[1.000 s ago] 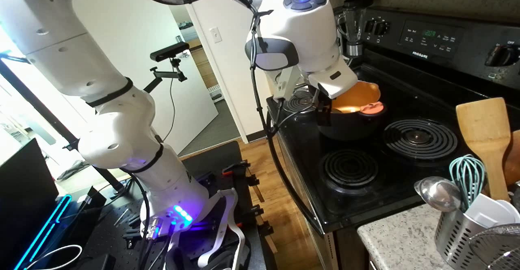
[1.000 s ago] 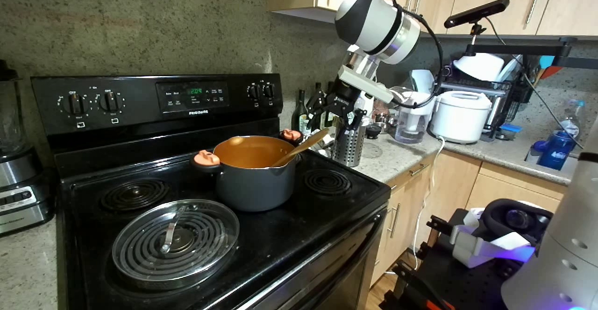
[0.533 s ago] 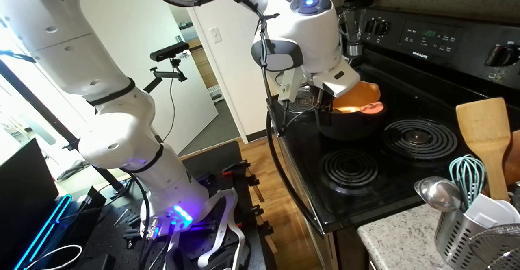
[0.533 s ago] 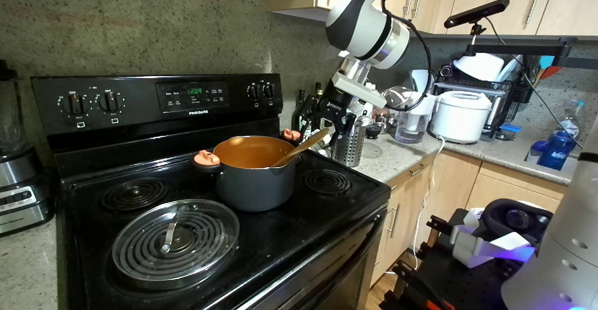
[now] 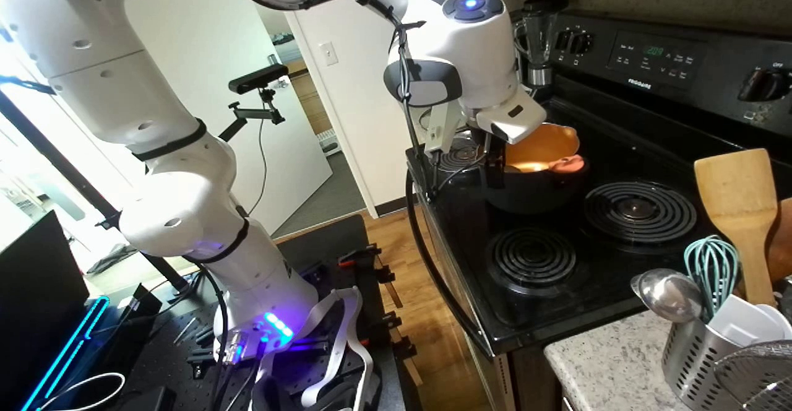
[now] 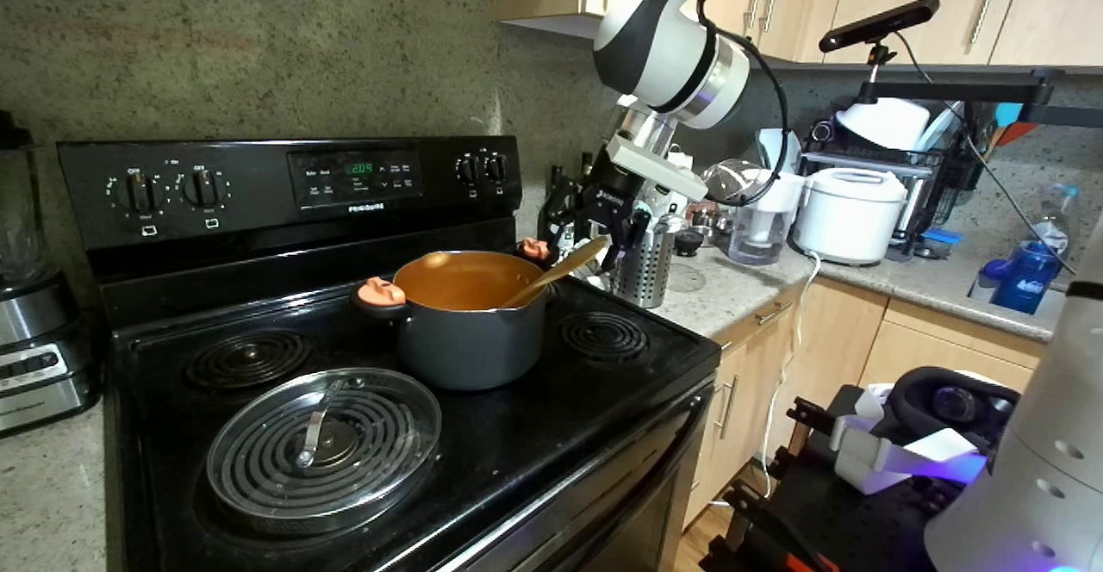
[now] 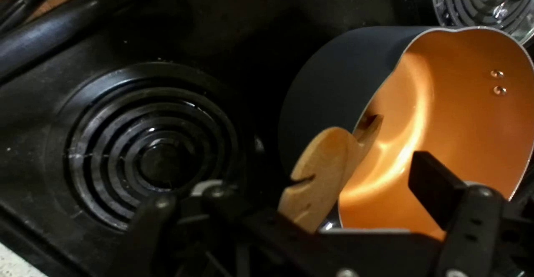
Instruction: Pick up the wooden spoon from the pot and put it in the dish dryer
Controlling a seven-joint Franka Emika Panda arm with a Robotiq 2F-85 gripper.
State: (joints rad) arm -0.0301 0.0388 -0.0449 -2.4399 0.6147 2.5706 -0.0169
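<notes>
The wooden spoon (image 6: 560, 267) leans in the pot (image 6: 470, 348), its raised end out over the rim. In the wrist view that tan end (image 7: 321, 172) is close and partly covered by a dark finger; its lower end is hidden. The pot, dark outside and orange inside, stands on the stove, also in the wrist view (image 7: 329, 81). My gripper (image 7: 346, 189) is open, tilted down around or just above the spoon's raised end; contact cannot be told. It also shows in both exterior views (image 6: 590, 232) (image 5: 493, 166). The utensil holder (image 5: 684, 355), a perforated metal caddy (image 6: 644, 270), holds a ladle, whisk and spatula.
A glass lid (image 6: 323, 451) lies on the front burner. Bare burners (image 5: 533, 256) lie between pot and counter (image 5: 609, 361). The pot's orange handle grip (image 6: 539, 249) and dark bottles (image 6: 556, 202) are near my gripper. A wire strainer (image 5: 758, 371) is beside the caddy.
My gripper has moved down and toward the pot, reaching the spoon's raised end. It slowed over the last half second. The spoon and pot have not moved.
</notes>
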